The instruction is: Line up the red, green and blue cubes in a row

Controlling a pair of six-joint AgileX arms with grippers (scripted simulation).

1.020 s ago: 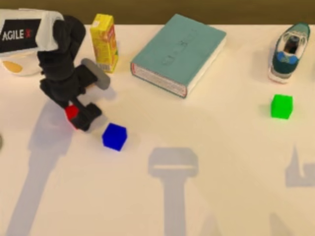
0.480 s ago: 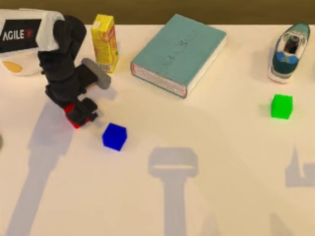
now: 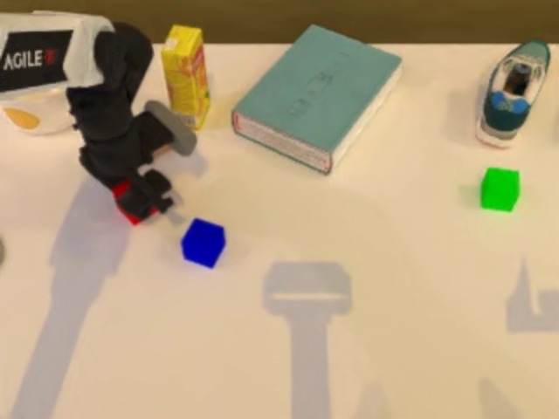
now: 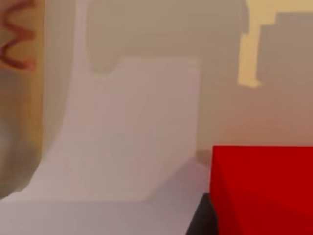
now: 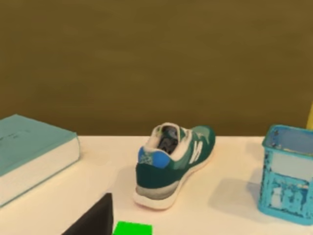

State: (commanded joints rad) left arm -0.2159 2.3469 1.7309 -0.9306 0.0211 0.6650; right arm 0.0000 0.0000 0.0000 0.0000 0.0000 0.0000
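My left tool [image 3: 140, 199] grips red cube [image 3: 129, 206], edges skewed to counter [image 3: 367, 332]; blue cube [image 3: 203, 242] near, open counter between it and green cube [image 3: 500, 188]. Right tool's state: cannot tell.

A rendered simulation bench [image 3: 367, 349], not a real room: flat cream surface, plain olive-brown backdrop behind it, hard shadows. Unrelated props sit around the teal book [image 3: 319, 92]: a yellow juice carton [image 3: 185, 74] beside it, a green sneaker [image 3: 514, 87] farther off, a blue basket [image 5: 288, 174] beyond the sneaker.
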